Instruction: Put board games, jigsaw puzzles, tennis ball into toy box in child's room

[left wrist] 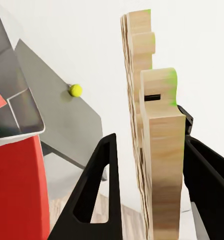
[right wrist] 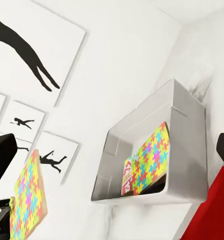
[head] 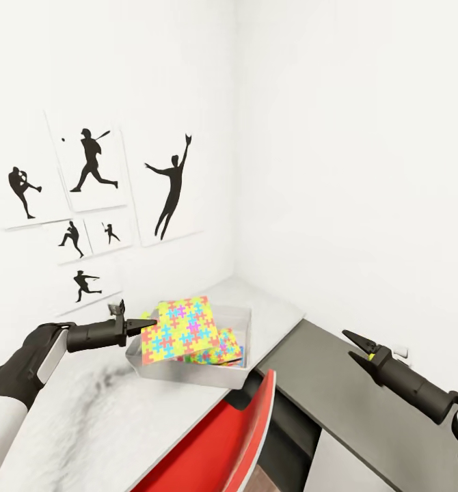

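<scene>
White walls meet in a corner behind the table (head: 85, 417), w/ black sports-silhouette pictures (head: 167, 188) on the wall at left.

My left arm reaches in low from the left, forearm roughly level over the light grey wing, left gripper (head: 141, 326) at the near-left rim of the toy box (head: 237, 321). It's clamped on a jigsaw puzzle (head: 181, 328), held tilted over the box, top edge leaning toward the wall. In the left wrist view the board (left wrist: 159, 150) sits edge-on between my black fingers (left wrist: 99, 190): layered pale wood, knobbed outline, green tint on the upper edge.

Box is shallow, light grey, sloped sides, rimmed top, standing near the corner. Second multicoloured puzzle (head: 225, 350) lies inside, leaning against the near-right side; right wrist view shows it (right wrist: 148, 162) propped in there w/ room left beside it. Red chair back (head: 215, 437) presses up to the table's front edge just below the box.

Dark grey wing runs off to the right, matte, flat. Tennis ball (left wrist: 75, 90) rests on it, by the wall, well apart from the box.

My right arm comes in from lower right, angled up-left over the dark wing; right gripper (head: 360, 346) has jaws spread, nothing in it.
</scene>
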Controlling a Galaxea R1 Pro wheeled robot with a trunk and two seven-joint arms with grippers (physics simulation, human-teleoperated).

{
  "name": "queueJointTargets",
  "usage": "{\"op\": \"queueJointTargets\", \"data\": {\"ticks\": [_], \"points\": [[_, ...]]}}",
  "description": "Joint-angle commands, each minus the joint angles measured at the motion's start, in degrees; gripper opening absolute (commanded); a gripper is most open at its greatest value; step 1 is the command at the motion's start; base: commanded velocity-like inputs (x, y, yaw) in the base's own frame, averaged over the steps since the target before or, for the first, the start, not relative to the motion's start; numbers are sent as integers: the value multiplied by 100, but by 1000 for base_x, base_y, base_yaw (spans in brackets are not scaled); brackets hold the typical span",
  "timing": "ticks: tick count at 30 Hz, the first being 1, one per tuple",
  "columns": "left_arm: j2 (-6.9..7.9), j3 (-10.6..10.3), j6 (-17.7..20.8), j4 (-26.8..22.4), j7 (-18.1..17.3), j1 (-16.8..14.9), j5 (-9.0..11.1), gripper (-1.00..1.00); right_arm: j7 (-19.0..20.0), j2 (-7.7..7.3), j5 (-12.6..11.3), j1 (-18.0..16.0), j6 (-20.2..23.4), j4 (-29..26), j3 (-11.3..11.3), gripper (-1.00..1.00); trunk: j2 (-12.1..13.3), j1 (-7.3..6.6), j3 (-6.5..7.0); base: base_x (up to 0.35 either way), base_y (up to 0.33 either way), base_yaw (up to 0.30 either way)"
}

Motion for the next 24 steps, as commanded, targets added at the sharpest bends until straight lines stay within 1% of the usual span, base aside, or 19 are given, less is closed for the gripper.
{"op": "queueJointTargets", "data": {"ticks": [1, 10, 18, 24], "points": [[2, -4, 44, 1, -11, -3, 15, -100, 59, 2, 53, -5, 24, 2, -9, 100, -5, 3, -2, 96, -74, 0], [2, -4, 43, 1, -11, -3, 13, -100, 59, 14, 53, -3, 24, 2, -9, 100, -5, 3, -2, 51, -45, 0], [-7, -4, 41, 24, -3, -4, -3, -100, 59, 13, 53, -5, 24, 2, -9, 100, -5, 3, -2, 178, -55, 0], [-28, -7, 37, 27, 34, -4, -26, -100, 59, 10, 53, -5, 24, 2, -9, 100, -5, 3, -2, 29, -3, 0]]}}
